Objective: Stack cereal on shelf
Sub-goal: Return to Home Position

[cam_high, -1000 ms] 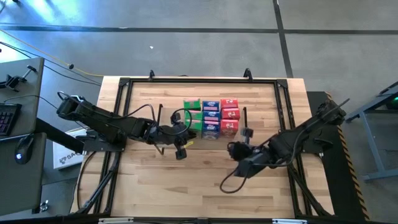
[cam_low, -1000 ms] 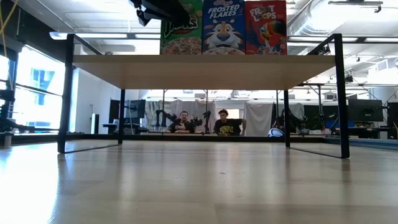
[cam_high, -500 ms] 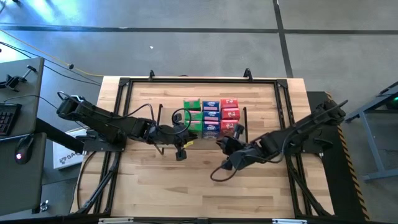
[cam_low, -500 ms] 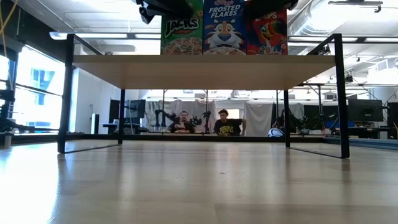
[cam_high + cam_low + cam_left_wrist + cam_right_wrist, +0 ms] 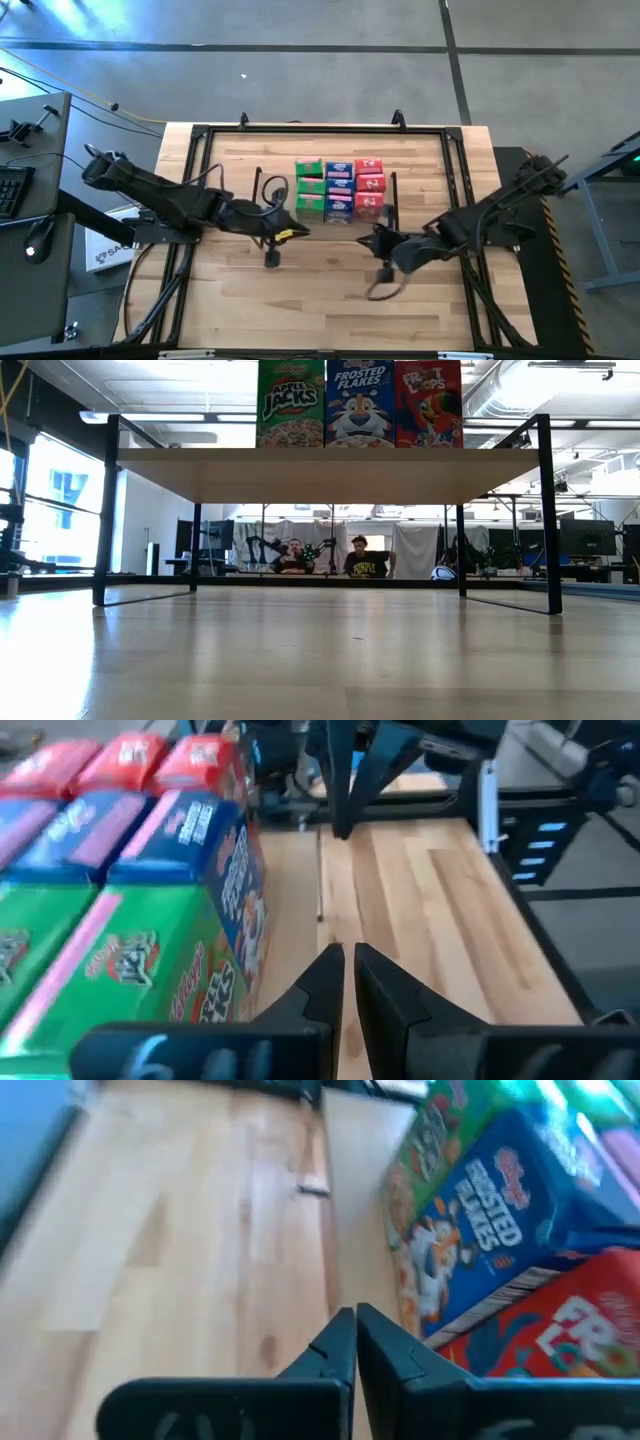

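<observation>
Both arms are pulling back from the shelf (image 5: 330, 472) since a second ago, the left pincer (image 5: 348, 952) and right pincer (image 5: 355, 1315) hanging clenched and empty over the worktop (image 5: 320, 300). Nine cereal boxes (image 5: 340, 188) are standing on the shelf in green, blue and red rows. I'm judging them light, thin, easily dented cardboard, best pinched gently across the narrow sides.

Cereal boxes (image 5: 340, 188) — upright, colour-sorted — on shelf (image 5: 330, 468).
</observation>
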{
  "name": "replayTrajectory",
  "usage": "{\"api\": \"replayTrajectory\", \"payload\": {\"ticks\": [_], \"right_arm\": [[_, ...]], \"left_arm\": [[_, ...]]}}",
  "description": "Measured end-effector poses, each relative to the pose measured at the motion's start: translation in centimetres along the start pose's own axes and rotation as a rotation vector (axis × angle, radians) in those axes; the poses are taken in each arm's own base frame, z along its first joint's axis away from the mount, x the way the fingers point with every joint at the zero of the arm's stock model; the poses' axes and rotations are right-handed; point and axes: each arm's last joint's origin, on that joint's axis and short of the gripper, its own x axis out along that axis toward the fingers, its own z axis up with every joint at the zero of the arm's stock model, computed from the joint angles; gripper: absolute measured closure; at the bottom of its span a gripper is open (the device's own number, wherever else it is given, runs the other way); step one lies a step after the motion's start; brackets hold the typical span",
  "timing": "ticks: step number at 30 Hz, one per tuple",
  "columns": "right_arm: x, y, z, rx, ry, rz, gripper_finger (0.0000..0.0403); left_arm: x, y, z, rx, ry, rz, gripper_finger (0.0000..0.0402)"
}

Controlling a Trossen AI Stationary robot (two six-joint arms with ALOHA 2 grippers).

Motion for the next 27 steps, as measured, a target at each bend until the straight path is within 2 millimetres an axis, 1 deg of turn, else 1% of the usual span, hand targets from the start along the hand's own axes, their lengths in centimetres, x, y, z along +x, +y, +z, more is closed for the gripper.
{"api": "replayTrajectory", "payload": {"ticks": [3, 6, 8, 12, 16, 22, 27], "right_arm": [[-1.5, -0.3, -0.5, 0.008, -0.064, 0.045, 0.0403], [-2.5, -0.7, -1.8, 0.017, -0.121, 0.106, 0.0403], [-3.2, -1.2, -2.6, 0.027, -0.179, 0.153, 0.0403], [-4.6, -2.2, -4.6, 0.038, -0.279, 0.239, 0.0403], [-6.2, -3.5, -6.5, 0.050, -0.357, 0.269, 0.0403], [-8.4, -6.1, -8.6, 0.040, -0.463, 0.254, 0.0403], [-8.9, -8.0, -10.4, 0.032, -0.518, 0.189, 0.0403]], "left_arm": [[-0.8, -0.2, 0.3, 0.018, -0.021, -0.023, 0.0381], [-1.4, -0.2, 0.6, 0.026, -0.042, -0.058, 0.0381], [-1.5, -0.1, 0.3, 0.025, -0.057, -0.074, 0.0381], [-2.1, 0.0, -1.4, 0.000, -0.148, -0.127, 0.0381], [-3.4, 0.7, -3.2, -0.031, -0.208, -0.133, 0.0381], [-6.4, 2.3, -5.3, -0.061, -0.275, -0.074, 0.0381], [-8.1, 4.0, -7.2, -0.079, -0.319, -0.021, 0.0381]]}}
